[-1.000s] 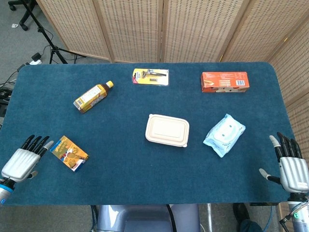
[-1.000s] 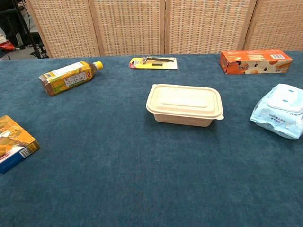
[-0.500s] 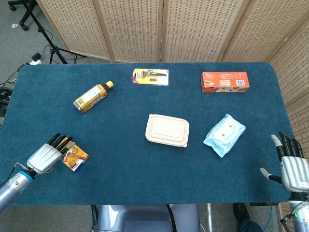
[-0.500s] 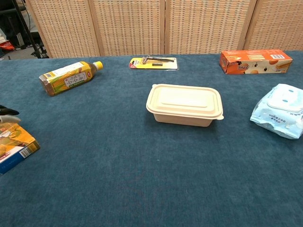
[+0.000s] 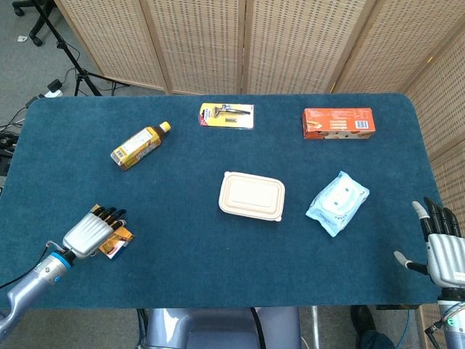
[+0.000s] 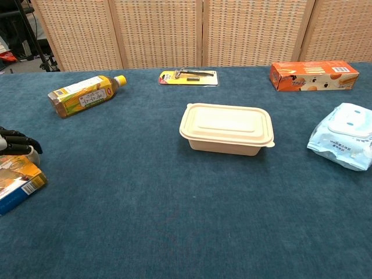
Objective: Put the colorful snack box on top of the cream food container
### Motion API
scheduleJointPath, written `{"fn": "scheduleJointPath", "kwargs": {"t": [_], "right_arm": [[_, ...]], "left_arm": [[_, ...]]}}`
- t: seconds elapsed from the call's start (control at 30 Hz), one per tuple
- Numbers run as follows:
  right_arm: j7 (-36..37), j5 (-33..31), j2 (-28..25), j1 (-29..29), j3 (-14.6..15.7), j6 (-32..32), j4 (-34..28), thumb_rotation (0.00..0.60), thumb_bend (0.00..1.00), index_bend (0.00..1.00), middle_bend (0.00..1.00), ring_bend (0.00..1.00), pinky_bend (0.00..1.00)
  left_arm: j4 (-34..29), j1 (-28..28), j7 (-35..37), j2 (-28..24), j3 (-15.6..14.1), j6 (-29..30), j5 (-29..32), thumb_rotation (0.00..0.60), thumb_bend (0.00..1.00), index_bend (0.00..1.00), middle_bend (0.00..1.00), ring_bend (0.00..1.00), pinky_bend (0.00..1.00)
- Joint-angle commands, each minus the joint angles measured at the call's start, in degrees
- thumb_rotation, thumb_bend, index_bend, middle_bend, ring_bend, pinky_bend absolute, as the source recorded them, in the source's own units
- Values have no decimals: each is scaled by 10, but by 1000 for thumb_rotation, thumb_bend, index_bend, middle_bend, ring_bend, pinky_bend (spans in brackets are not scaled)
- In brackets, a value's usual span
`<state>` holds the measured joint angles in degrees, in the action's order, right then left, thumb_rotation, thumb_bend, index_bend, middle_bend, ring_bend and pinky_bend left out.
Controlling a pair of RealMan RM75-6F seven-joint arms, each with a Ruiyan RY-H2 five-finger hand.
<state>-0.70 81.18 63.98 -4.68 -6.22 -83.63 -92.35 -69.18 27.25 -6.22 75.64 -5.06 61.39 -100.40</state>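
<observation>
The colorful snack box (image 5: 118,243) lies flat near the table's front left; the chest view shows it at the left edge (image 6: 18,179). My left hand (image 5: 90,233) is closing on the box's left half with its fingers (image 6: 18,141) together and bent down across the top. They touch it. The cream food container (image 5: 251,195) sits lidded at the table's middle, far right of the box, and the chest view shows it too (image 6: 226,128). My right hand (image 5: 442,247) is open and holds nothing at the front right corner.
A tea bottle (image 5: 140,145) lies on its side at the back left. A carded razor pack (image 5: 227,115) and an orange box (image 5: 338,123) lie along the back. A blue wipes pack (image 5: 337,201) lies right of the container. Folding screens stand behind the table.
My left hand has moved right from beside the snack box to over it, covering most of the box. My right hand has drifted slightly toward the front right corner.
</observation>
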Motion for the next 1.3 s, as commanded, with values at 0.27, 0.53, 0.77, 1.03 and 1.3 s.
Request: {"fn": "scheduleJointPath", "kwargs": {"t": [0.27,0.53,0.77,1.03,1.3], "right_arm": [[10,1,-4,0,1,3,0,600,0,0,0,0,0],[20,-3,-9,-3,-1,9,0,600,0,0,0,0,0],[38,7,-17,-5,1,13,1,600,0,0,0,0,0],[71,-4,-24,-10,-1,31,9,600,0,0,0,0,0],[104,-4,-34,-11,-2,38,13,600,0,0,0,0,0]], "left_arm": [[-83,9,32,-56,27,105,-26,600,206,704,503,448,547],[-220,89,-84,-61,135,33,62,600,171,704,503,444,547],[-235,197,-277,62,225,-69,234,600,163,704,504,444,547],[-158,315,-440,221,259,-97,388,600,156,703,504,442,547],[-84,399,-541,308,272,-74,479,600,153,690,503,442,547]]}}
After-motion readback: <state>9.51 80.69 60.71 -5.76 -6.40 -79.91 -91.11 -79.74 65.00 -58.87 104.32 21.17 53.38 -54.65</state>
